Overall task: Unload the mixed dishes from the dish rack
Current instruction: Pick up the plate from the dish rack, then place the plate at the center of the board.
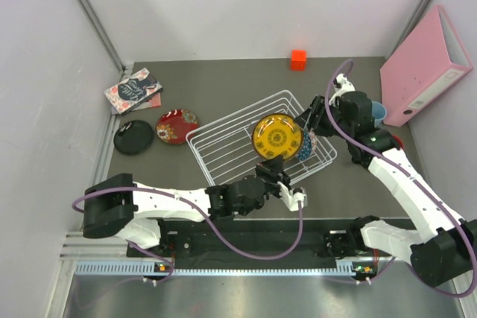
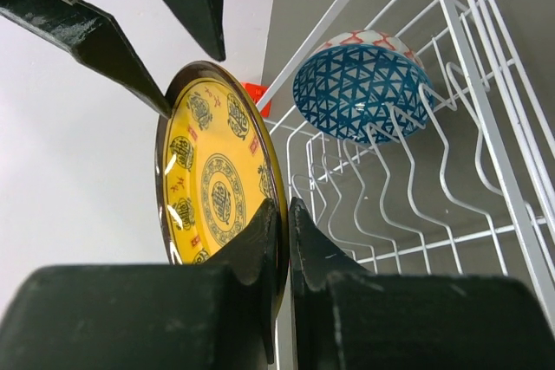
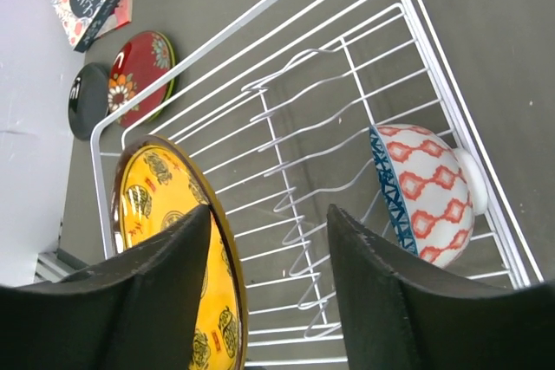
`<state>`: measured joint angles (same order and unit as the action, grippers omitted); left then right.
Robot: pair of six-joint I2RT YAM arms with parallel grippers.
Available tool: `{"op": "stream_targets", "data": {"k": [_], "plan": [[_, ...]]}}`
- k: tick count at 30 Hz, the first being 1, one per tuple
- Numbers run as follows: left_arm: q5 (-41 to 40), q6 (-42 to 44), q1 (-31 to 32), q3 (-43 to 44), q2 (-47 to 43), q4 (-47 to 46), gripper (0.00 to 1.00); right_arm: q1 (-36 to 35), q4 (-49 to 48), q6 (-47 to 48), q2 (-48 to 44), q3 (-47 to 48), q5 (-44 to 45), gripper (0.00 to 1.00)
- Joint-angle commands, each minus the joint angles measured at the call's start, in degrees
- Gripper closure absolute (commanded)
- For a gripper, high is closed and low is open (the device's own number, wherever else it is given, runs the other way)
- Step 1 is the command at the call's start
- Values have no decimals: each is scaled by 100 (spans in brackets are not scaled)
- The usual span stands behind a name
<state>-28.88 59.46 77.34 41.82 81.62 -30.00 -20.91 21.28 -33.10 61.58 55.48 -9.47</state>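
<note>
My left gripper (image 2: 286,205) is shut on the lower rim of a yellow patterned plate (image 2: 217,179), which it holds tilted, face up, above the white wire dish rack (image 1: 223,129). From above, this plate (image 1: 277,136) hangs over the rack's right half, with the left gripper (image 1: 279,167) under it. My right gripper (image 3: 269,214) stands open astride the plate's (image 3: 156,214) upper rim, one finger on each side and neither touching. A blue patterned bowl (image 3: 425,192) leans on its side in the rack's right corner (image 1: 306,147).
A red plate (image 1: 177,126) and a black plate (image 1: 134,137) lie on the table left of the rack, with a book (image 1: 133,89) behind them. An orange-red cube (image 1: 298,59) sits at the back. A pink binder (image 1: 425,65) and a light blue cup (image 1: 378,114) are at the right.
</note>
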Motion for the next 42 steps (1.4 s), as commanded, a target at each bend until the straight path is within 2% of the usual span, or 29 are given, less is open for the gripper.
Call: {"op": "stream_targets", "data": {"k": [1,4,6,10,14,17,19,20,22,25,26,27,29,30,31,32,33,34,35,36,37,38,39,40,41,42], "plan": [[93,-110,27,283,-94,-507,100,-71,-274,189,72,-47,-343,48],[172,-172,18,326,-120,-507,100,-98,-212,243,249,-20,-537,55],[208,-180,18,335,-138,-507,100,-115,-308,225,232,-125,-547,63],[243,-207,18,335,-173,-524,100,-133,-265,304,275,-134,-669,67],[234,-260,18,370,-173,-551,100,-124,-282,278,232,-169,-635,100],[42,-382,18,379,-156,-787,100,-124,-317,252,161,-196,-617,100],[-406,-583,9,458,-94,-955,98,-124,-396,182,21,-222,-556,100],[-582,-689,-8,606,-77,-955,78,-124,-475,164,-40,-257,-521,100],[-926,-978,-61,721,-68,-781,66,-124,-598,76,-207,-275,-407,100],[-1189,-1348,-201,775,-234,-630,23,-124,-607,-20,-339,-231,-249,100],[-1277,-1463,-280,801,-278,-630,15,-124,-659,-56,-401,-240,-152,100],[-1373,-1612,-333,810,-383,-587,1,-124,-686,-82,-471,-240,-64,100],[-1751,-2401,-657,871,-524,-473,1,-115,-730,-179,-699,-205,305,100],[-1839,-2787,-798,915,-690,-54,1,-115,-774,-205,-770,-196,410,100],[-1927,-3704,-974,950,-796,263,1,-115,-800,-266,-901,-178,585,100],[-1928,-4236,-1367,1029,-910,571,1,-115,-818,-284,-955,-135,657,100],[-1867,-5381,-1614,1073,-1155,896,1,-115,-862,-302,-1042,-108,727,100],[-1762,-5923,-1860,1134,-1271,1674,1,-115,-897,-319,-1078,-99,841,100],[-1396,-6590,-2429,1231,-1385,2012,1,-107,-923,-337,-1113,-90,894,100],[-1174,-7153,-2721,1267,-1595,2372,1,-115,-1002,-355,-1139,-82,912,100],[-859,-8081,-3011,1302,-1684,2837,1,-107,-1029,-355,-1174,-82,912,100],[-229,-8500,-3528,1354,-1798,2972,1,-115,-1047,-355,-1149,-55,895,100],[256,-9165,-3759,1398,-1834,3252,1,-107,-1082,-372,-1096,-47,886,100],[704,-9441,-4144,1425,-1860,3429,1,-107,-1108,-381,-1087,-64,834,100],[1553,-9705,-4296,1442,-1861,3457,1,-107,-1160,-390,-1061,-90,807,100],[1909,-10247,-4411,1408,-1869,3413,1,-115,-1291,-442,-1043,-134,798,100]]}}
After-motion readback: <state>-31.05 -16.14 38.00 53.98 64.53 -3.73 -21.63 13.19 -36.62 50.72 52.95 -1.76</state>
